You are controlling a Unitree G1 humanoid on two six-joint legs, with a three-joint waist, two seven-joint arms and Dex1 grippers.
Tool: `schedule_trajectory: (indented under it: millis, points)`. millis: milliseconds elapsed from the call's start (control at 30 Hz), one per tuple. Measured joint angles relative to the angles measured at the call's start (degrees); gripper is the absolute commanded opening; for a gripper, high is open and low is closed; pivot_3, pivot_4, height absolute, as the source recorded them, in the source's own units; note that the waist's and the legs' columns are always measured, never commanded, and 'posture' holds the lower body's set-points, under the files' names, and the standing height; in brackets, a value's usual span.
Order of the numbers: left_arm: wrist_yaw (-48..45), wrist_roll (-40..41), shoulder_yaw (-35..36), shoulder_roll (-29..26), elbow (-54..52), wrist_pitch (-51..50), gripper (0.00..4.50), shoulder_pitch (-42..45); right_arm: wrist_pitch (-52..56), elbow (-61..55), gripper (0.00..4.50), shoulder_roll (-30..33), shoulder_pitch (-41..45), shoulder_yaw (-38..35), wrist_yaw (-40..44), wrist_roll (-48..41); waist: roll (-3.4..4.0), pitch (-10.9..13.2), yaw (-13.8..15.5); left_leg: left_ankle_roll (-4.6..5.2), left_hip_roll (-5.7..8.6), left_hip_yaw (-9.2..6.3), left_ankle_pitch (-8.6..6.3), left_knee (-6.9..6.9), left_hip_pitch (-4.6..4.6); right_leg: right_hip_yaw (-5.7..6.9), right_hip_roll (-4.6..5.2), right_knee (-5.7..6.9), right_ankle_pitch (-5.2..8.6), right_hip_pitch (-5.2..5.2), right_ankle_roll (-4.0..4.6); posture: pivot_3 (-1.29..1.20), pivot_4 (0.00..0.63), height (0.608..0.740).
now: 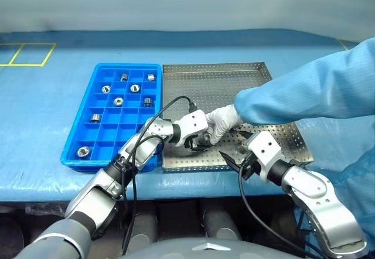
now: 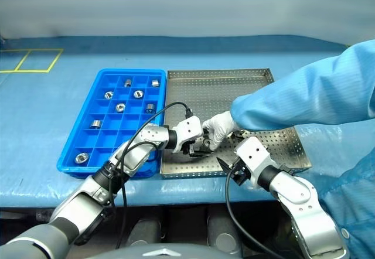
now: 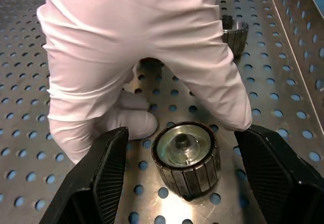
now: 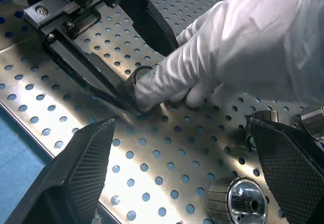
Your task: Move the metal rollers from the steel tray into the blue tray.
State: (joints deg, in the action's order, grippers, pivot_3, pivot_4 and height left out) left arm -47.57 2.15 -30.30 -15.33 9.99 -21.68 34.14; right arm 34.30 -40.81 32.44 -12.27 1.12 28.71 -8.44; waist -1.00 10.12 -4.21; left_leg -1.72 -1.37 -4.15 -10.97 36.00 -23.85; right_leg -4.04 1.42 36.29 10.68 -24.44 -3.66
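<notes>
— Where did the metal rollers (image 1: 118,101) lie?
— Eight stood in separate compartments of the blue tray (image 1: 103,131); a few more rested upright on the steel tray (image 1: 218,83), shiny, ribbed, with central holes.
— And the trays?
— Side by side, edges touching.

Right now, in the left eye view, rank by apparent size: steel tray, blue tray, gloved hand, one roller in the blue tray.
1. steel tray
2. blue tray, narrower
3. person's gloved hand
4. roller, smallest
</notes>
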Motion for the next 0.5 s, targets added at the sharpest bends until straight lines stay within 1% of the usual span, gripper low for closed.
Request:
schedule_trajectory:
  millis: [200,500]
  points:
    - [0.0,-1.0,0.6,-0.4,0.0,0.3,3.59,0.0,0.0,0.1,4.50,-0.2,0.6,0.1,-0.3,0.1,0.00,0.0,-0.3,0.00,0.00,0.02,0.00,0.00,0.04,-0.03,0.00,0.06,0.00,0.01,0.00,-0.09,0.150,0.740]
    - [0.4,-1.8,2.0,-0.6,-0.6,0.1,3.59,-0.5,-0.1,2.1,4.50,-0.4,4.2,1.9,0.1,0.3,0.00,0.0,0.1,0.00,0.00,0.01,0.00,0.01,0.07,-0.03,-0.01,0.15,0.00,0.00,0.00,-0.05,0.150,0.740]
